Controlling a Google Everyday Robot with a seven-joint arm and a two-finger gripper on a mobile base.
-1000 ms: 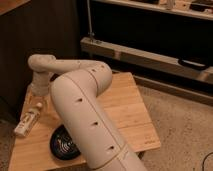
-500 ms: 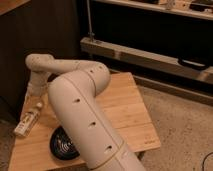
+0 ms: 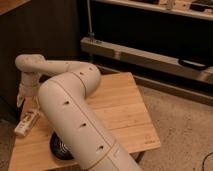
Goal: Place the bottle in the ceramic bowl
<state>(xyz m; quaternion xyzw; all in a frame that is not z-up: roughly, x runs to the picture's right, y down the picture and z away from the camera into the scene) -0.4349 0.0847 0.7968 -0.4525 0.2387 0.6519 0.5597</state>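
Station: a small bamboo-topped table [image 3: 120, 102] on a speckled floor [image 3: 180, 130], with dark wall panelling behind it on the left.

Arm: a thick white arm [image 3: 75, 120] rises from the lower centre of the view, bends over the table top and reaches back to the table's left edge.

Gripper: the gripper [image 3: 28, 99] points downward at the left edge of the table, directly over the far end of the bottle and close to it. Contact between the two cannot be made out.

Gripper state: partly open.

Bottle: the slim white bottle [image 3: 26, 123] lies on its side on the table top, close to the left edge and set on a diagonal. It is outside the bowl.

Ceramic bowl: the black ceramic bowl [image 3: 61, 147] sits on the table near the front edge, with faint pale rings showing inside. Its right part is hidden behind the arm.

Bottle to bowl: the bottle lies to the left of the bowl and a little farther back - near, but apart.

Background: a long metal shelf rail [image 3: 150, 54] runs behind the table, with a dark looped handle [image 3: 192, 64] resting on it at the right.
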